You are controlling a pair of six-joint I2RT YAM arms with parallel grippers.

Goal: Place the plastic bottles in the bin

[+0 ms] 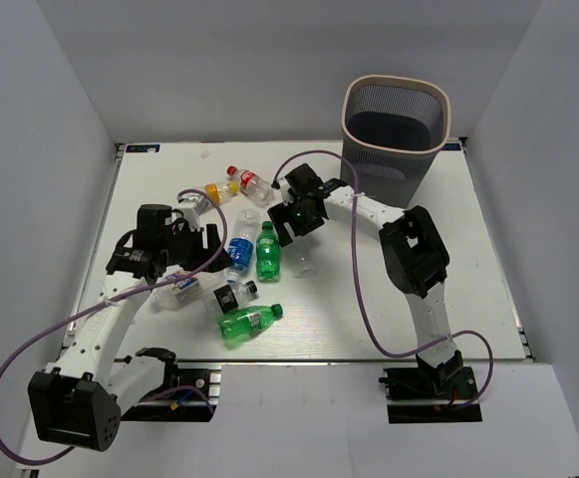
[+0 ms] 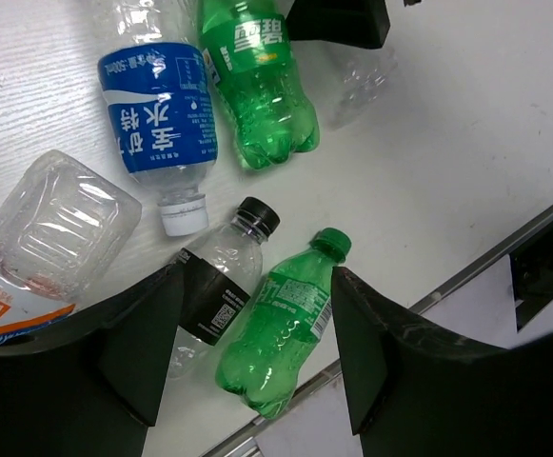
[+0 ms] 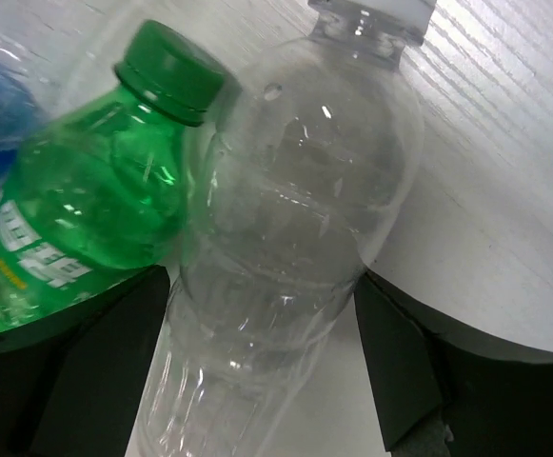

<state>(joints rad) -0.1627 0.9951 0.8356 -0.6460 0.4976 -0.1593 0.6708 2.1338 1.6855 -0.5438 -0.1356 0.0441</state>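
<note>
Several plastic bottles lie mid-table. My right gripper (image 1: 291,221) (image 3: 262,314) is low over a clear unlabelled bottle (image 3: 295,209) (image 1: 304,264), its fingers apart and close on either side. A green bottle (image 3: 86,209) (image 1: 267,251) lies against it. My left gripper (image 1: 201,244) (image 2: 252,352) hangs open, nothing between its fingers. On the table under it lie a second green bottle (image 2: 276,333) (image 1: 249,321) and a black-labelled bottle (image 2: 214,295). A blue-labelled bottle (image 2: 157,124) and a clear orange-labelled one (image 2: 48,238) lie nearby. The bin (image 1: 397,124) stands at the far right.
Two more small bottles, one orange-labelled (image 1: 217,191) and one red-capped (image 1: 249,182), lie at the back centre. The table's near metal edge (image 2: 504,248) runs just past the second green bottle. Grey walls close in the table on three sides.
</note>
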